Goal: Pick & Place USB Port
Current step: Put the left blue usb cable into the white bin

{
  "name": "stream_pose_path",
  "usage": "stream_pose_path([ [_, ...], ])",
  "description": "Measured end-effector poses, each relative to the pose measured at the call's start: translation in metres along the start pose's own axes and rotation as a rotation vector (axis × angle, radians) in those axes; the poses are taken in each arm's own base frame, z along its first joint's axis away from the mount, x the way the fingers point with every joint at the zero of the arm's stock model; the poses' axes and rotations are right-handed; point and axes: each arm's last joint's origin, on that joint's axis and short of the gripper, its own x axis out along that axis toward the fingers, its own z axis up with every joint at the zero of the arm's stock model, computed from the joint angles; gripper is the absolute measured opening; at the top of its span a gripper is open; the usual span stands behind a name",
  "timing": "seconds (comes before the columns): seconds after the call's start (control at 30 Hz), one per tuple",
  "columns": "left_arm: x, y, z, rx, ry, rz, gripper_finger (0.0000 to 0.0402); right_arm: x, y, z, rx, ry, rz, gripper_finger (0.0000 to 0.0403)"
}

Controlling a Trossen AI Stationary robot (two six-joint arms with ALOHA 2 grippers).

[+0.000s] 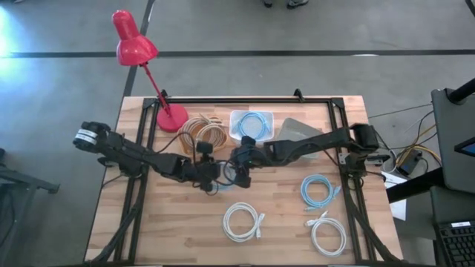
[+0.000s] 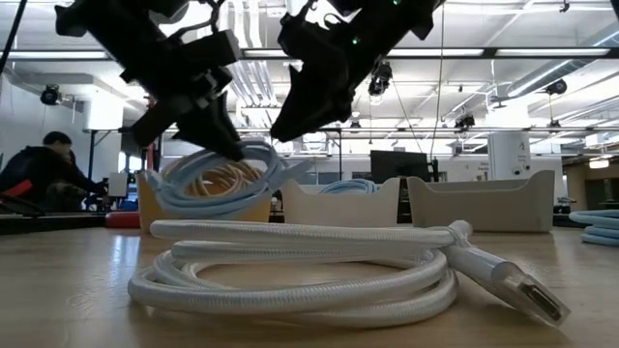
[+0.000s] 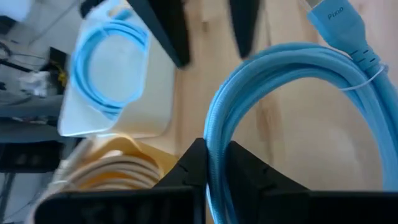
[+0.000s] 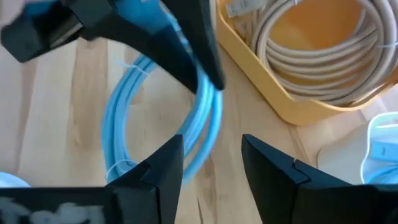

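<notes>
**Blue cable lifted at mid-counter, handover or carry pending**

The left gripper (image 3: pixel 208 168) has its fingers pinched on a strand of the blue cable coil (image 3: pixel 292 99), which loops out ahead of them with its plug (image 3: pixel 333 22) showing at the upper right of the left wrist frame. In the low view the coil (image 2: pixel 227 174) hangs from that gripper above the counter (image 2: pixel 58 290), in the left-centre of the frame, so it looks lifted rather than resting.

The right gripper (image 4: pixel 211 158) has its fingers spread, with the blue coil (image 4: pixel 208 112) just ahead of the gap and the left arm's dark finger crossing over it. In the high view the 2 grippers meet near the middle of the frame, left (image 1: pixel 209 172) and right (image 1: pixel 243 165), close together over the coil.

The step in hand seems to be the carry after the pick: the cable is held and off the wood. The next move calls for taking it toward a bin, most likely the white tray (image 1: pixel 252 124) in the upper middle of the high view, which already holds 1 blue coil; whether the right gripper means to take the cable over cannot be told. The coil is floppy, so a loop could snag on the tray rim.

Further out sit the yellow tray (image 4: pixel 311 93) of beige cable, 2 white coils (image 1: pixel 243 221) low in the frame, another blue coil (image 1: pixel 319 189) at right, and a red lamp (image 1: pixel 137 48) at upper left.
</notes>
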Motion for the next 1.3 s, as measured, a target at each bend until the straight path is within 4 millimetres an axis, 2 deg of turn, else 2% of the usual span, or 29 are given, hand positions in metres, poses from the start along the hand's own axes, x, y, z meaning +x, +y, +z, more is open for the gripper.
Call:
stream_pose_path([
  [0.37, -0.002, 0.010, 0.009, 0.016, -0.008, 0.122, 0.0037, 0.001, -0.001, 0.002, 0.033, -0.022, -0.002, 0.0189],
  [0.6, -0.003, 0.012, 0.019, -0.007, -0.078, 0.156, 0.0036, 0.001, -0.003, 0.004, 0.028, -0.051, -0.080, 0.0188],
  [0.77, -0.004, 0.012, 0.022, 0.000, -0.102, 0.163, 0.0037, 0.001, -0.005, 0.004, 0.009, -0.048, -0.101, 0.0160],
  [1.13, -0.004, 0.011, 0.022, -0.013, -0.114, 0.145, 0.0049, 0.001, -0.006, 0.003, -0.019, -0.039, -0.112, 0.0056],
  [1.3, -0.004, 0.011, 0.022, -0.033, -0.118, 0.136, 0.0062, 0.002, -0.009, 0.002, -0.023, -0.031, -0.115, 0.0040],
])
